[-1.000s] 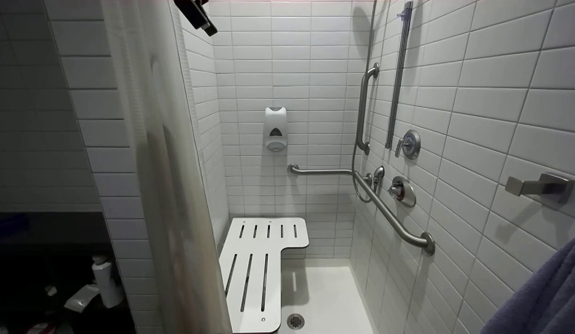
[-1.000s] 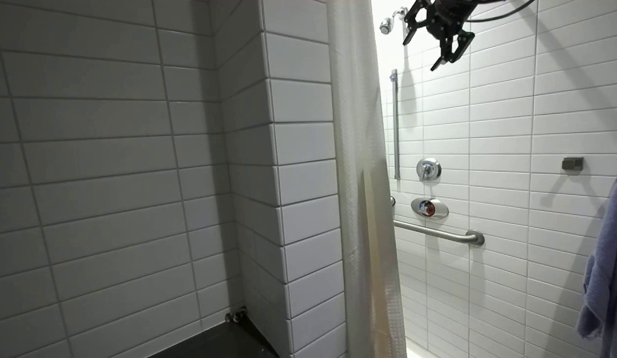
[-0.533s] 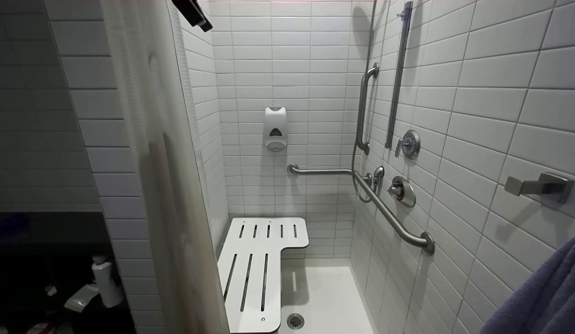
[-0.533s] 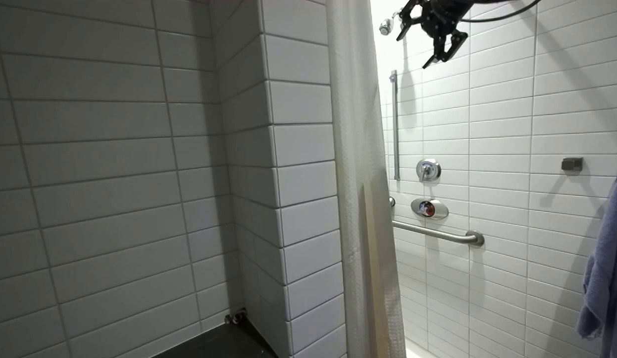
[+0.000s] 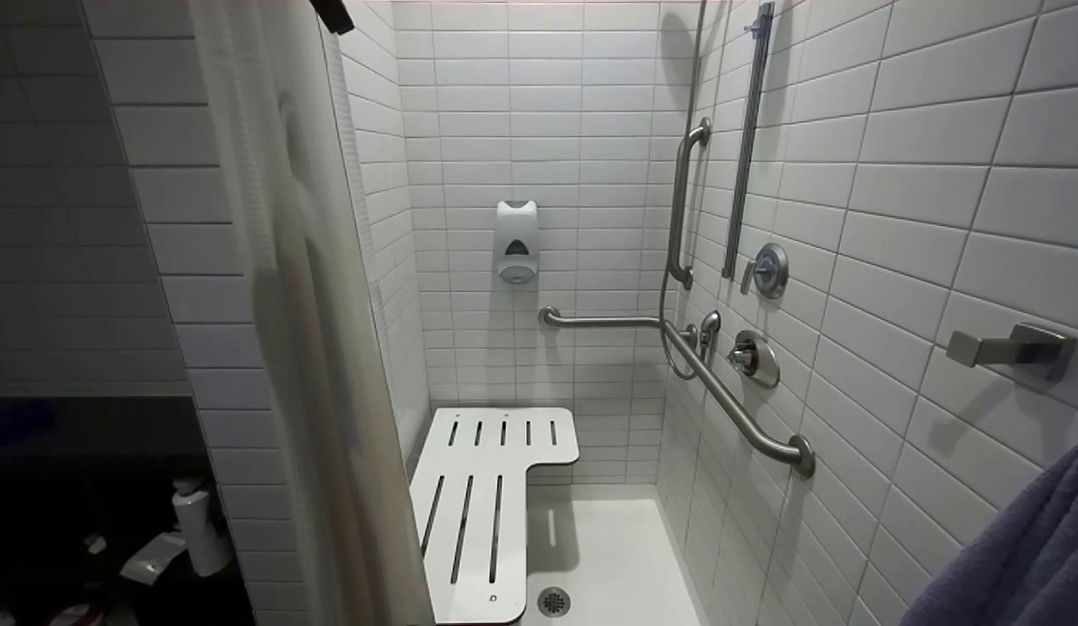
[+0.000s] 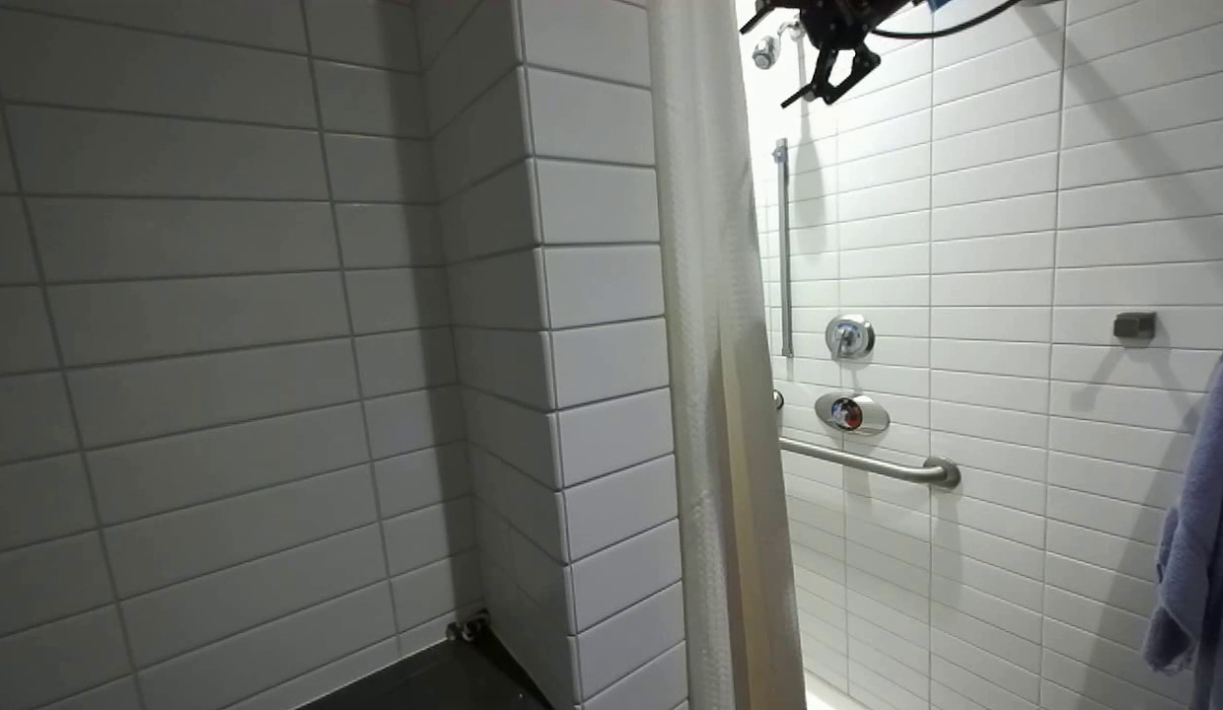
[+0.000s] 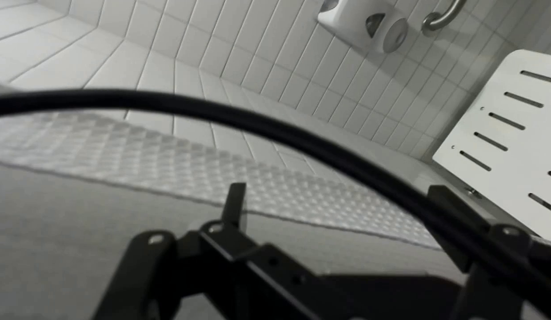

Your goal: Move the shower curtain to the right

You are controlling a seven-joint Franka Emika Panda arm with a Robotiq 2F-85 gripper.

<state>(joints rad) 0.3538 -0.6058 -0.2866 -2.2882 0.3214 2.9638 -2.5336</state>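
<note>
The jaws stood apart, presumably to admit the shower curtain [image 6: 722, 414], which hung gathered just right of a tiled corner [image 6: 607, 355]; the gripper [image 7: 337, 195] hung near its upper part, likely for a rightward pull.

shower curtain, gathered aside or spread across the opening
Gathered aside: in both exterior views the shower curtain hangs as a narrow folded strip by the tiled corner, leaving the upper wall valve uncovered.
</note>
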